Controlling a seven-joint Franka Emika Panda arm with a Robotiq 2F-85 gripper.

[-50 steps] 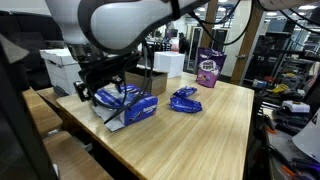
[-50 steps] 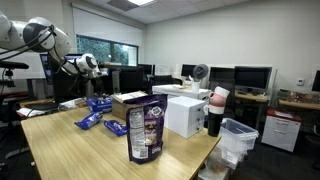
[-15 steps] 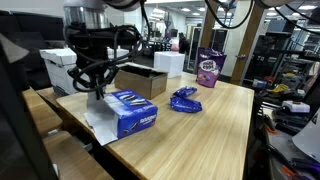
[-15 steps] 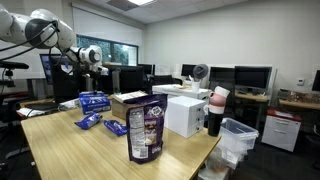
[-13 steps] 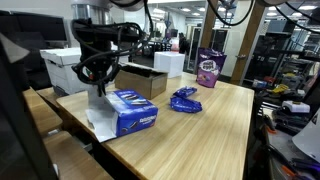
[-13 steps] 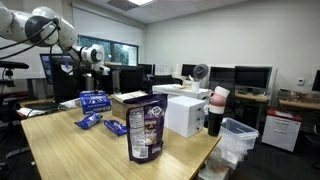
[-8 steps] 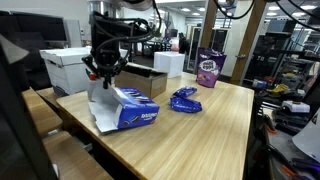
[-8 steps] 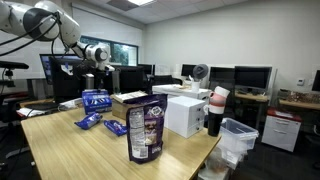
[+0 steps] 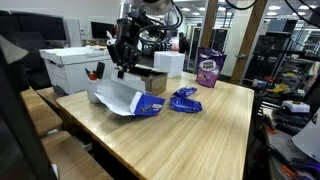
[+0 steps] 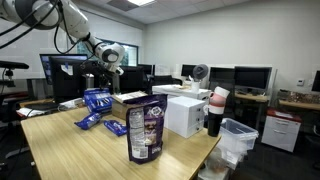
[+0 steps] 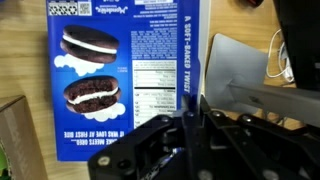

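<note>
My gripper (image 9: 122, 70) is shut on the top edge of a large blue sandwich-cookie package (image 9: 140, 103), which hangs tilted just above the wooden table (image 9: 210, 130). In the wrist view the package (image 11: 120, 70) fills the left and middle, and its thin edge runs down between the closed fingers of the gripper (image 11: 194, 122). In an exterior view the gripper (image 10: 108, 68) holds the package (image 10: 97, 100) next to an open cardboard box (image 10: 130, 100).
The cardboard box (image 9: 155, 80) stands just behind the package. Small blue wrappers (image 9: 185, 100) lie mid-table, and a purple bag (image 9: 209, 68) stands at the far end. A white box (image 9: 65, 68) sits at the left. A white appliance (image 10: 185, 115) and a cup (image 10: 215, 110) stand near the table's edge.
The arm has lifted the package off the table toward the cardboard box. The package has swung and tilted more steeply. The gripper has closed on it.
</note>
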